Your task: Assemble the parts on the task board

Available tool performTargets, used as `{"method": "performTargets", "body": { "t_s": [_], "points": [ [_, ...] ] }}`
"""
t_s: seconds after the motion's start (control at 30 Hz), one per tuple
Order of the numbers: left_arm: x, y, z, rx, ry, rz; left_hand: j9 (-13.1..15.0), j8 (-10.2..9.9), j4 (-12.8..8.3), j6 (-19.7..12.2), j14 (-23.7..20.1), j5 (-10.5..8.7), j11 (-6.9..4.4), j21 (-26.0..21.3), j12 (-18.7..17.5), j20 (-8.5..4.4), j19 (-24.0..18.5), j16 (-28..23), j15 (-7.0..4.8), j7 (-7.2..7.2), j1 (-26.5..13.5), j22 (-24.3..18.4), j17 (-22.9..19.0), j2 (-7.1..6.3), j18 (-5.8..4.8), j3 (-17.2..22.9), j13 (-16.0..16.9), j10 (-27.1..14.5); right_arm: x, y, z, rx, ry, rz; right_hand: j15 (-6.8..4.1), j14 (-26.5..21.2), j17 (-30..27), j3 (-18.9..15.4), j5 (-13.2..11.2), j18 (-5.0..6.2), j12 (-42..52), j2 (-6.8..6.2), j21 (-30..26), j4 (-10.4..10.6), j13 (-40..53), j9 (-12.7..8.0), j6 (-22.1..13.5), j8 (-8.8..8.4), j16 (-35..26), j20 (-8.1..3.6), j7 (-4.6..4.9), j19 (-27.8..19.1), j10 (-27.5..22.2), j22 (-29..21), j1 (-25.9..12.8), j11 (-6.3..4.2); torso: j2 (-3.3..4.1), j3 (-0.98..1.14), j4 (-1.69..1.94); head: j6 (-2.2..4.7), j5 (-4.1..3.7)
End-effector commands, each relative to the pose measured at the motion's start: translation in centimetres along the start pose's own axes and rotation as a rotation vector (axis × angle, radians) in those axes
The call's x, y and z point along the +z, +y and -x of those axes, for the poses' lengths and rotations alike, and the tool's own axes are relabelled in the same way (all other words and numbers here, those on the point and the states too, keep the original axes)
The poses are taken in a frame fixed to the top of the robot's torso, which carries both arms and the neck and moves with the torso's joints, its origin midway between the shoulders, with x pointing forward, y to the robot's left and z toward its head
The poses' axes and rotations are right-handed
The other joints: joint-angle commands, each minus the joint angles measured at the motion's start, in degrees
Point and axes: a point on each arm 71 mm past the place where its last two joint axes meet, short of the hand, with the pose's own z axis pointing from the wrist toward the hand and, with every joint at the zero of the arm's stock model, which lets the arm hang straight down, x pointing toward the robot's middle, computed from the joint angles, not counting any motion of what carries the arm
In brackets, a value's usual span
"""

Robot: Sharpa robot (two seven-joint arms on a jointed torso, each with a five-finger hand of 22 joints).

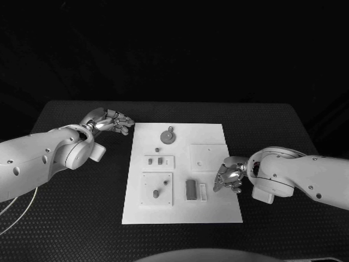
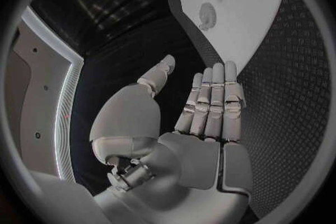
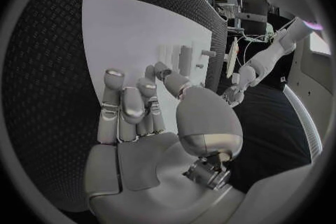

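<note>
The white board [image 1: 182, 213] lay in the middle of the black table [image 1: 80, 218], small parts [image 1: 167, 136] resting on it. The left hand [image 1: 112, 121] hovered off its far left corner, fingers straight, holding nothing. The right hand [image 1: 230, 177] hung over its right edge, fingers loosely bent, empty.

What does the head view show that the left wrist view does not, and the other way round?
Head view alone: the whole task board with its near end, the upright dark block there, and the right hand at the board's right edge, holding nothing. Left wrist view alone: the left hand from behind, its fingers straight and together, its palm empty. Both: the board's far end with the round disc and both hands.
</note>
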Motion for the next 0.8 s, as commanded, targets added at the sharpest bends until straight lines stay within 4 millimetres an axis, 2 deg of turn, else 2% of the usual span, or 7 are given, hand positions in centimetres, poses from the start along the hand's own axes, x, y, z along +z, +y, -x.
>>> {"method": "performTargets", "body": {
  "t_s": [0.03, 0.47, 0.6, 0.67, 0.7, 0.77, 0.8],
  "points": [
    [0.0, -0.2, -0.2, -0.008, 0.011, -0.010, -0.09, 0.34, 0.16, -0.17, 0.30, -0.22, -0.03, -0.22, 0.01, 0.12, -0.37, -0.40, 0.19, -0.21, -0.47, -0.08, 0.06, -0.16, 0.63, 0.09, -0.09, -0.14, 0.0, 0.1, -0.1, -0.028, 0.004, 0.011, -0.38, 0.01, 0.00, -0.38, -0.09, 0.77, -0.07, -0.32, 0.18, 0.10, 0.06, -0.08, 0.32, -0.23, 0.17, -0.32, 0.23, -0.15, 0.22, 1.09, -0.24, -0.10, -0.01, 0.00, 0.03, -0.02, -0.03],
    [0.0, -0.2, -0.1, -0.007, 0.009, -0.010, -0.10, 0.36, 0.16, -0.17, 0.31, -0.22, -0.03, -0.21, 0.01, 0.13, -0.37, -0.45, 0.20, -0.21, -0.48, -0.08, 0.14, -0.17, 0.62, 0.08, -0.10, -0.14, -0.4, 0.1, -0.3, -0.034, 0.014, 0.018, -0.38, 0.01, -0.02, -0.58, -0.11, 0.77, -0.07, -0.73, 0.18, 0.17, 0.06, -0.07, 0.37, -0.22, 0.17, -0.28, 0.21, -0.09, 0.24, 1.07, -0.54, -0.11, -0.01, -0.02, 0.02, 0.06, 0.04],
    [0.0, -0.2, -0.1, -0.007, 0.009, -0.010, -0.11, 0.36, 0.17, -0.17, 0.31, -0.23, -0.03, -0.21, 0.01, 0.13, -0.37, -0.46, 0.20, -0.21, -0.49, -0.08, 0.16, -0.18, 0.62, 0.07, -0.10, -0.14, -1.0, 0.1, 0.2, -0.053, 0.010, 0.031, -0.36, 0.11, -0.14, -1.90, -0.06, 0.77, -0.20, -3.88, 0.01, 1.34, -0.04, -0.23, 0.74, -0.29, 0.09, -0.04, 0.23, 0.29, 0.27, 0.86, -4.39, -0.05, -0.03, -0.01, -0.01, 0.23, 0.07],
    [0.0, -0.2, -0.2, -0.007, 0.009, -0.010, -0.11, 0.36, 0.17, -0.17, 0.31, -0.23, -0.03, -0.20, 0.01, 0.13, -0.37, -0.47, 0.20, -0.21, -0.50, -0.08, 0.17, -0.18, 0.62, 0.07, -0.10, -0.14, -1.4, 0.3, 0.8, -0.061, 0.005, 0.037, -0.33, 0.18, -0.25, -1.95, -0.02, 0.77, -0.34, -5.70, -0.36, 4.56, -0.14, -0.44, 0.83, -0.48, -0.02, -0.17, 0.23, 0.59, 0.26, 0.59, -8.30, -0.08, -0.03, -0.01, -0.04, 0.28, 0.08],
    [0.0, -0.2, -0.2, -0.007, 0.009, -0.010, -0.11, 0.36, 0.17, -0.17, 0.31, -0.23, -0.03, -0.21, 0.01, 0.13, -0.37, -0.47, 0.20, -0.21, -0.50, -0.08, 0.17, -0.19, 0.62, 0.07, -0.10, -0.14, -1.5, 0.3, 1.0, -0.066, 0.004, 0.037, -0.32, 0.18, -0.28, -2.15, -0.07, 0.72, -0.36, -6.02, -0.42, 5.27, -0.16, -0.48, 0.82, -0.52, -0.04, -0.15, 0.25, 0.61, 0.24, 0.56, -9.34, -0.06, -0.02, -0.02, -0.03, 0.31, 0.09],
    [0.0, -0.2, -0.2, -0.007, 0.009, -0.011, -0.11, 0.36, 0.17, -0.17, 0.32, -0.23, -0.03, -0.20, 0.01, 0.13, -0.37, -0.47, 0.20, -0.20, -0.50, -0.08, 0.18, -0.19, 0.62, 0.06, -0.10, -0.13, -1.8, 0.3, 1.4, -0.083, -0.001, 0.037, -0.46, 0.19, -0.31, -1.71, 0.04, 0.77, -0.41, -7.83, -0.65, 7.33, -0.16, -0.58, 0.83, -0.64, -0.07, -0.42, 0.14, 0.70, 0.17, 0.49, -11.54, -0.11, -0.02, -0.02, -0.02, 0.38, 0.08],
    [0.0, -0.2, -0.2, -0.007, 0.009, -0.012, -0.11, 0.36, 0.18, -0.17, 0.32, -0.23, -0.03, -0.20, 0.02, 0.13, -0.37, -0.48, 0.20, -0.20, -0.52, -0.08, 0.18, -0.19, 0.62, 0.06, -0.10, -0.13, -2.0, 0.3, 1.8, -0.094, -0.004, 0.036, -0.53, 0.19, -0.37, -0.82, 0.02, 0.77, -0.43, -9.10, -0.80, 9.38, -0.15, -0.64, 0.84, -0.72, -0.10, -0.63, 0.11, 0.84, 0.15, 0.46, -12.93, -0.17, -0.02, -0.02, 0.00, 0.41, 0.00]
  ]
}}
